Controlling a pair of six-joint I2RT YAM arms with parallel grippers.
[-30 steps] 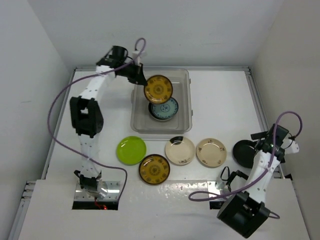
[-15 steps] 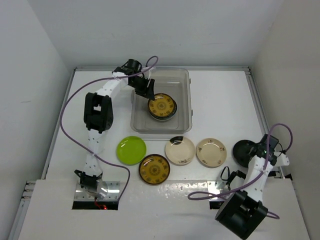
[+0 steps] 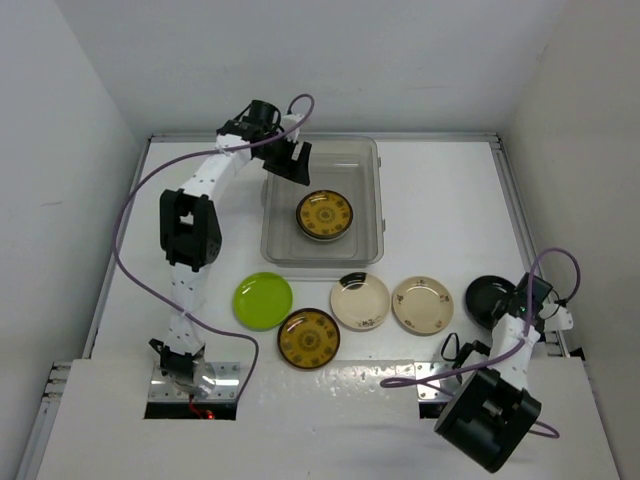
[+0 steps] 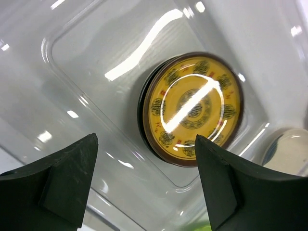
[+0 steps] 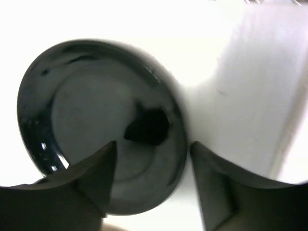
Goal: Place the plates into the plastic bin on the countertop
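Note:
The plastic bin (image 3: 372, 150) stands at the back of the countertop (image 3: 440, 200). An amber-brown patterned plate (image 3: 324, 215) lies flat in it, on top of another plate that barely shows. My left gripper (image 3: 290, 162) hangs open and empty over the bin's far left part; its wrist view looks down past its jaws (image 4: 144, 185) at that plate (image 4: 195, 108). In front of the bin lie lime green (image 3: 263, 300), amber (image 3: 308, 338) and two cream plates (image 3: 360, 300) (image 3: 422, 304). My right gripper (image 3: 520, 310) is low at the black plate (image 3: 485, 298). It (image 5: 154, 178) is open, and its fingers straddle the black plate's (image 5: 96, 125) right rim.
White walls close in the countertop on the left, back and right. The right wall (image 3: 590, 200) is close beside the right gripper. The left arm's purple cable (image 3: 130, 220) loops over the table's left side.
The left gripper let the amber plate go onto the blue-patterned plate in the bin and opened. The right gripper sank to the black plate and its jaws narrowed.

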